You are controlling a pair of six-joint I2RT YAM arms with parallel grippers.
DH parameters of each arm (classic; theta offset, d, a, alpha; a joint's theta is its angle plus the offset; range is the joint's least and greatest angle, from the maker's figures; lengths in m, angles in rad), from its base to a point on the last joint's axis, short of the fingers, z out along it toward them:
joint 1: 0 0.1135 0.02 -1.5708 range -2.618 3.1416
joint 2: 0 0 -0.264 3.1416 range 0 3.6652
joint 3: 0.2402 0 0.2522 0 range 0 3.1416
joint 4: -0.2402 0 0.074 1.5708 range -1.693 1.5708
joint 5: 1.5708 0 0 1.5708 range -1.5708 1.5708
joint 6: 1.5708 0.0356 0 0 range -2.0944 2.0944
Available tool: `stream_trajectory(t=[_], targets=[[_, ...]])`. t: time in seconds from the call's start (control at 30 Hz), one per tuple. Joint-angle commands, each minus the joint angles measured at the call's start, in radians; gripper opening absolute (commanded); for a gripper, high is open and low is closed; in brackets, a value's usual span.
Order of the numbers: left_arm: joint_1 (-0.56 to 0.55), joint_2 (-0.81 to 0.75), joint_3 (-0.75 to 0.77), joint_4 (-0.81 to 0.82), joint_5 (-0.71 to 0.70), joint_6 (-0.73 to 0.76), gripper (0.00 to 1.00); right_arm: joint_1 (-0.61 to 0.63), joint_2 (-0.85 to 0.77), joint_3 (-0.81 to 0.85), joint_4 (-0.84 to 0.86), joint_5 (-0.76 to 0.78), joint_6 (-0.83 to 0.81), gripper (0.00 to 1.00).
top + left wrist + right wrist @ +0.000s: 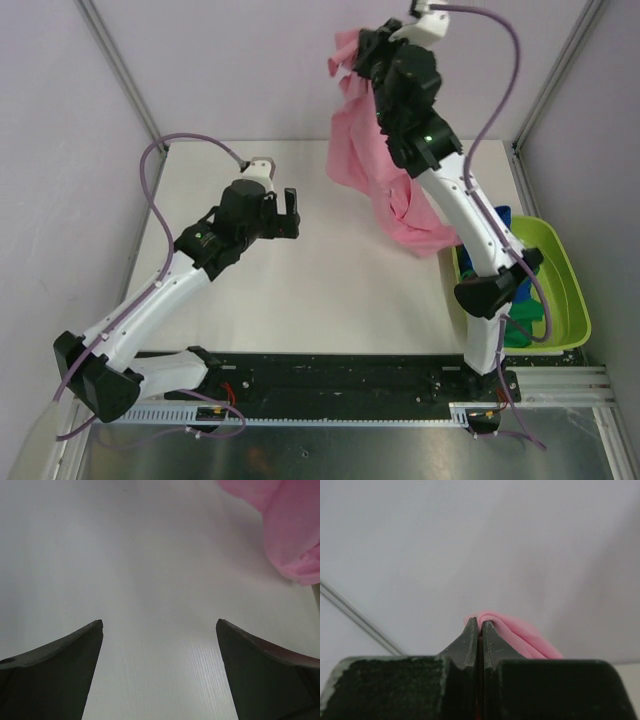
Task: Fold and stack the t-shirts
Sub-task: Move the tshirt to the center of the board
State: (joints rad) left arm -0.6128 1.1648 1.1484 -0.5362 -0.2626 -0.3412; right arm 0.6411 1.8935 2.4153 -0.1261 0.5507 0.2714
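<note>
Looking down from above, the right arm (455,200) crosses the hanging pink t-shirt (350,150) and hides part of its right side, so I can't make out its outline or which part is gripped. On its own camera, the right tool (479,626) shows just 1 small pink fold pinched at its tips; the rest of the shirt is behind the tool's body. In the tub (572,290), blue fabric (503,216) and green fabric (527,325) peek past the arm, too covered to count. The left tool (160,623) has both fingers (60,670) cut off by the lower edge, and the pink cloth there runs out of the top-right corner.
</note>
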Motion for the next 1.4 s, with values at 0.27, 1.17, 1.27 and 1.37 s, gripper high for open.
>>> stream_trajectory(t=[0.27,1.17,1.27,1.37], targets=[[0.024,-0.033,0.029,0.009,-0.040,-0.004,1.00,-0.002,0.284,0.188,-0.095,-0.127,0.198,0.00],[0.028,0.002,0.000,0.012,0.033,-0.062,0.99,-0.162,-0.245,-0.742,-0.529,-0.153,0.391,0.87],[0.028,0.018,-0.002,0.013,0.038,-0.064,0.99,-0.192,-0.351,-0.949,-0.525,-0.115,0.438,0.86],[0.027,0.035,-0.001,0.013,0.048,-0.064,0.99,-0.192,-0.387,-1.053,-0.562,-0.063,0.494,0.84]])
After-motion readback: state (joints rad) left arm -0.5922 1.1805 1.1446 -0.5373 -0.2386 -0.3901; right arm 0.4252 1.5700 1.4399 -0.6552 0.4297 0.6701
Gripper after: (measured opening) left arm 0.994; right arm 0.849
